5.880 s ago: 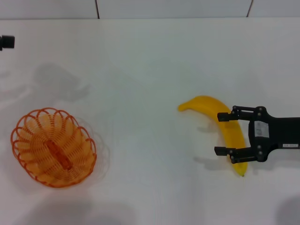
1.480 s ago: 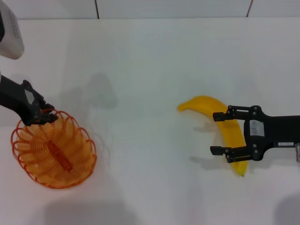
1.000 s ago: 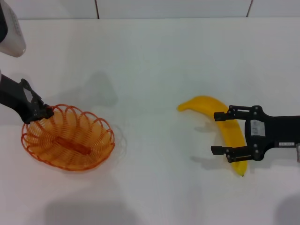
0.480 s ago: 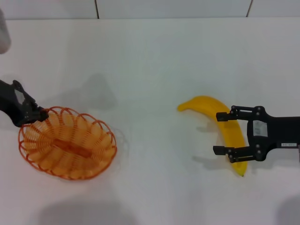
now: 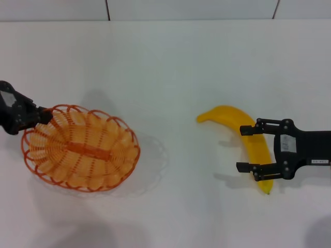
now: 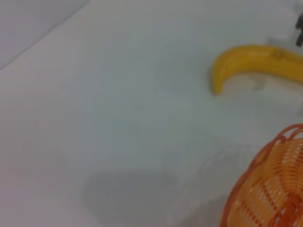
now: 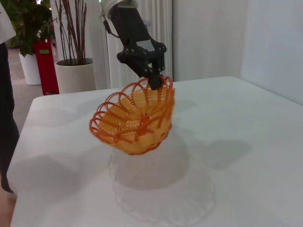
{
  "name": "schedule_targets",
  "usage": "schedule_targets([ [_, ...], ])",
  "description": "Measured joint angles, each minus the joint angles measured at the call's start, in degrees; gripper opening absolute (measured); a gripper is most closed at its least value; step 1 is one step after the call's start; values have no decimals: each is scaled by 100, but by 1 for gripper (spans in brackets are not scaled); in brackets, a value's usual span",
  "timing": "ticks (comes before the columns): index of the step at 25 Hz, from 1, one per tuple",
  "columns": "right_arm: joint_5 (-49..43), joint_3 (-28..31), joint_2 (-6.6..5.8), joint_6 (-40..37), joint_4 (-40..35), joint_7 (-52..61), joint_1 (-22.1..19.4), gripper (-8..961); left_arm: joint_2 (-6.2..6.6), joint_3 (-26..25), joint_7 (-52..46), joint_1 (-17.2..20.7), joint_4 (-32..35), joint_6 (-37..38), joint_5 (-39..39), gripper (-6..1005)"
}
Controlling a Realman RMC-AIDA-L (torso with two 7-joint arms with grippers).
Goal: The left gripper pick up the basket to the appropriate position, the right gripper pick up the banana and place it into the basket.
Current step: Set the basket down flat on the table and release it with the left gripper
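Orange wire forms the basket, a shallow round bowl with a looped, scalloped rim, and it is held by that rim alone. The left end effector is closed on one loop at the far left edge, and in the right wrist view the basket is seen tilted and lifted clear of the white tabletop, with its shadow below. Such a thin, smooth wire loop could probably slip or turn between the fingers, so the basket may swing or fall if it is carried quickly.

The banana is smooth, curved and bright yellow, with tapered ends, and it lies on the tabletop at the right, well apart from the basket. The right end effector is open, with both fingers above the banana, spaced along its length. A rounded, glossy skin could be squeezed out sideways if the fingers are closed off-centre, and the banana could then roll away.
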Motion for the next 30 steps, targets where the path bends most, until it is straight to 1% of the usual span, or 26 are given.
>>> schedule_targets([
  [3, -1, 5, 3, 2, 0, 0, 9, 856, -34, 56, -294, -7, -82, -127, -53, 49],
  [6, -1, -11, 17, 4, 0, 0, 31, 856, -32, 126, -911, -104, -424, -512, -97, 48],
  [9, -1, -16, 19, 4, 0, 0, 39, 856, 0, 153, -1327, -328, -870, -721, -90, 47],
  [16, 0, -15, 27, -1, 0, 0, 81, 856, -13, 341, -1767, -809, -1515, -897, -57, 46],
  [21, 8, -15, 39, -21, 0, 0, 134, 857, -14, 914, -2231, -989, -1976, -1374, -52, 46],
  [24, 9, -6, 41, -31, 0, 0, 143, 857, -20, 1165, -2426, -1070, -2176, -1608, -53, 46],
  [30, 8, -1, 50, -20, 0, 0, 159, 857, -31, 1245, -2621, -1257, -2553, -1840, -117, 46],
])
